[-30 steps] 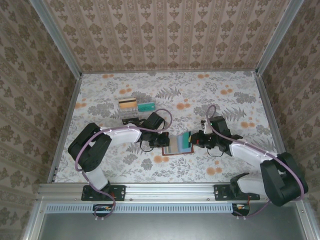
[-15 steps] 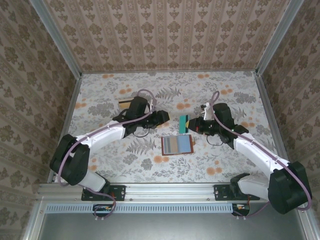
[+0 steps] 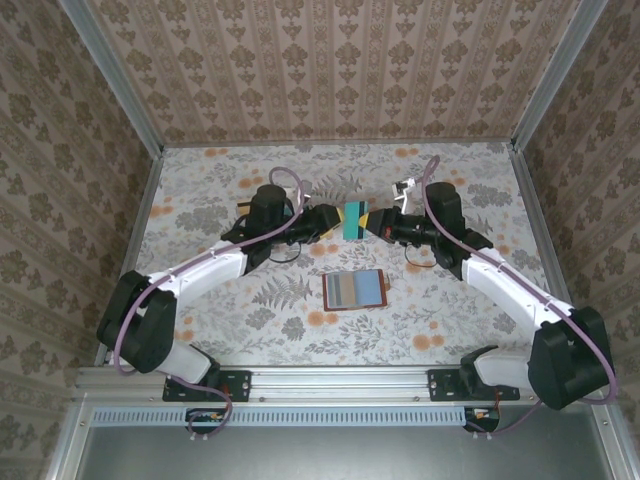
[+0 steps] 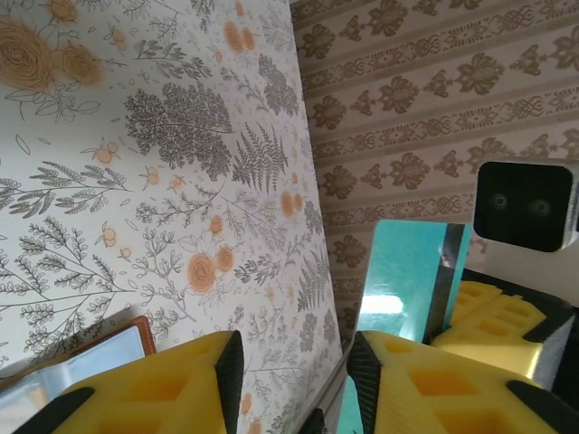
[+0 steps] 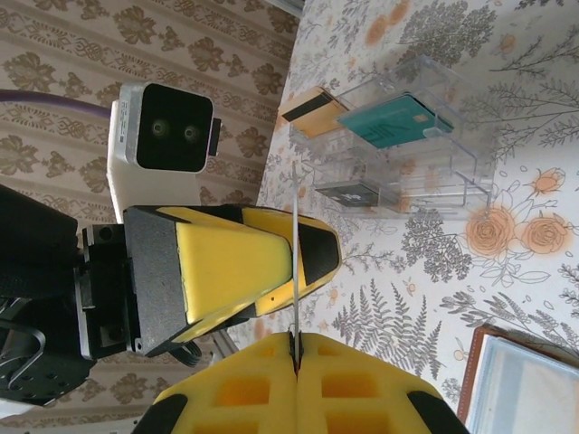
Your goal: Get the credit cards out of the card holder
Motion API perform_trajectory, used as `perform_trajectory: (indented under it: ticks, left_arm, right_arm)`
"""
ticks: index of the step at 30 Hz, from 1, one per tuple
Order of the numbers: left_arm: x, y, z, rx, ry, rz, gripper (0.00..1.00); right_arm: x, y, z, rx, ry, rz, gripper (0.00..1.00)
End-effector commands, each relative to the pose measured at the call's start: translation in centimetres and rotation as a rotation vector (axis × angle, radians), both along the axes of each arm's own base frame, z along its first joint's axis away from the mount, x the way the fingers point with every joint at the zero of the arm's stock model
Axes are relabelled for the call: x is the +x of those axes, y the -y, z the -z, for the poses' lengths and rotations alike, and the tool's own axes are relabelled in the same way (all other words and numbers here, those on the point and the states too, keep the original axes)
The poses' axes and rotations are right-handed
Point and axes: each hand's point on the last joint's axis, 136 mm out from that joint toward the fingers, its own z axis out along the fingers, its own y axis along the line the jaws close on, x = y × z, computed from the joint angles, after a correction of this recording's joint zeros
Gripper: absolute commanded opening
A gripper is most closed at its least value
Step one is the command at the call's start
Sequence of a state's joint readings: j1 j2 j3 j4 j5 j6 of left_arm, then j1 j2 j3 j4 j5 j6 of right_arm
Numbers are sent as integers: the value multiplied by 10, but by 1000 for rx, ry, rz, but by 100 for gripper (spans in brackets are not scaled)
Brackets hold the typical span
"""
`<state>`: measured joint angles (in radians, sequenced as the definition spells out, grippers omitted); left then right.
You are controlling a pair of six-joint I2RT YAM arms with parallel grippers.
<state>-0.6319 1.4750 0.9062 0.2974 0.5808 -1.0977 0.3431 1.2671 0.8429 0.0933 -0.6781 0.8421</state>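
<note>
1. L & R arms meet mid-air over the floral surface [image 3: 490, 180], tips nearly touching.
2. Right gripper [image 3: 373, 222]: jaws fully closed, pinching a teal card [image 3: 352, 221] by its edge. In the R wrist cam the card shows edge-on as a thin line rising from between the yellow pads [image 5: 362, 380].
3. Left gripper [image 3: 330, 222]: jaws partly open, a clear gap between the yellow fingers [image 4: 154, 384] and nothing gripped. The teal card sits just past the tip of one finger, close by; can't tell if they touch.
4. Card holder [image 3: 354, 290] lies flat & open on the surface, near side of both grippers, well below them. It has a brown rim and a blue-grey inside, and no arm is on it.
5. Far-left area, seen from the R wrist cam: a clear plastic rack [image 5: 452, 172] holds a green chip card [image 5: 393, 122], a gold card w/ black stripe [image 5: 312, 108] and a dark card [image 5: 348, 193].
</note>
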Motion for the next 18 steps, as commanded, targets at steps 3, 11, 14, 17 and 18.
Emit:
perform_trajectory:
  ticks: [3,11,14,17,18]
  left_arm:
    - [-2,2,-28,-97,48,30,34]
    - [-9,8,-36,-149,51,81,21]
    - [-12,9,-37,-160,51,95,20]
    - [-14,9,-42,-188,58,110,17]
    - [-15,10,-44,-201,62,115,16]
  right_arm:
    - [1,-12,-15,49,23,-51,0]
    - [4,-13,-10,53,15,-51,0]
    - [5,-15,-9,60,13,-52,0]
    - [6,-15,-7,64,8,-56,0]
    - [6,-16,-5,65,4,-57,0]
